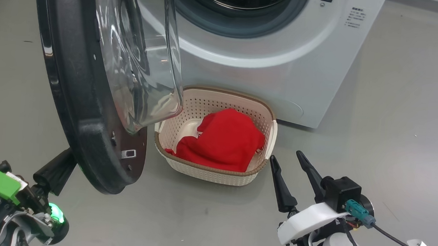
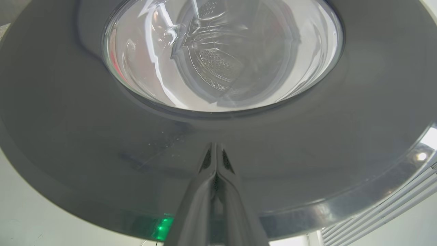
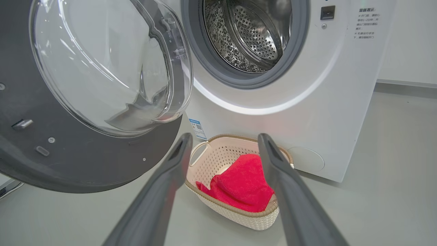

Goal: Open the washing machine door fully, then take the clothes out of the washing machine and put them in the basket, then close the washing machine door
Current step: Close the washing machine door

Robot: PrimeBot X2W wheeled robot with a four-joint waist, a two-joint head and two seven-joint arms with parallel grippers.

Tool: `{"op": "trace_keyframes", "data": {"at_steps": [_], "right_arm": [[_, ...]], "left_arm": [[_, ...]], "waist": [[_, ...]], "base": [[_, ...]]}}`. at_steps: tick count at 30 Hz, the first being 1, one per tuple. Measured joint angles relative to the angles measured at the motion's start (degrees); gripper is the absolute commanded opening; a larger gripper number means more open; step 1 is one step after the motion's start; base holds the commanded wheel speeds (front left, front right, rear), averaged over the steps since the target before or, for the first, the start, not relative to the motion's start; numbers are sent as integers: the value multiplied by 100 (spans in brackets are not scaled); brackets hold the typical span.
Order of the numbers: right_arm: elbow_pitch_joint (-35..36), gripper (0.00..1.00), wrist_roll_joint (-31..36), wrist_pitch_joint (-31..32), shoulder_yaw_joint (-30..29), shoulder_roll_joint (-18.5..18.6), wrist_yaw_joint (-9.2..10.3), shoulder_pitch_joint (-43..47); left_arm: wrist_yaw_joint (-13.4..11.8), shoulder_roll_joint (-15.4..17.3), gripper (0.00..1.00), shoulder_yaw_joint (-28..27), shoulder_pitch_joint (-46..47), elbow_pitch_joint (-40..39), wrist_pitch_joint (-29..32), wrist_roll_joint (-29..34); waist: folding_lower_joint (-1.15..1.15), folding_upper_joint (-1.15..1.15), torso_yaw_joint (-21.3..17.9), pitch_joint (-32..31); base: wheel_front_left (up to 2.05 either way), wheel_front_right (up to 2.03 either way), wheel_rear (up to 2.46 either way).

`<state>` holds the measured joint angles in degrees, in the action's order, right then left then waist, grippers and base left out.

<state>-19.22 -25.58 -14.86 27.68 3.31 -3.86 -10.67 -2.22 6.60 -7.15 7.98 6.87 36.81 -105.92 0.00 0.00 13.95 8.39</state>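
The washing machine (image 1: 286, 65) stands with its door (image 1: 68, 99) swung out to the left, glass bowl facing the drum (image 3: 249, 34). No clothes show inside the drum. On the floor in front, the cream basket (image 1: 212, 107) holds the red clothes (image 1: 225, 143). My left gripper (image 1: 59, 165) is at the door's outer side, low down. In the left wrist view its shut fingers (image 2: 215, 150) point at the glossy black rim (image 2: 85, 119) just under the glass, holding nothing. My right gripper (image 1: 286, 155) is open, right of the basket (image 3: 239, 218), aimed over the clothes (image 3: 245, 184).
Grey floor (image 1: 399, 113) spreads wide to the right of the machine. A blue label (image 3: 196, 128) sits low on the machine's front. A black cable (image 1: 397, 238) trails from my right wrist. The door's lower edge hangs close to the basket's left end.
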Motion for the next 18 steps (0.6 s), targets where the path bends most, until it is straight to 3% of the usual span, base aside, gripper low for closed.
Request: {"op": "trace_keyframes", "data": {"at_steps": [18], "right_arm": [[200, 100, -189, 0, -252, 1, 104, -127]], "left_arm": [[-52, -45, 0, 75, -12, -405, 178, -115]], "waist": [[0, 0, -746, 256]], "base": [[0, 0, 0]]}}
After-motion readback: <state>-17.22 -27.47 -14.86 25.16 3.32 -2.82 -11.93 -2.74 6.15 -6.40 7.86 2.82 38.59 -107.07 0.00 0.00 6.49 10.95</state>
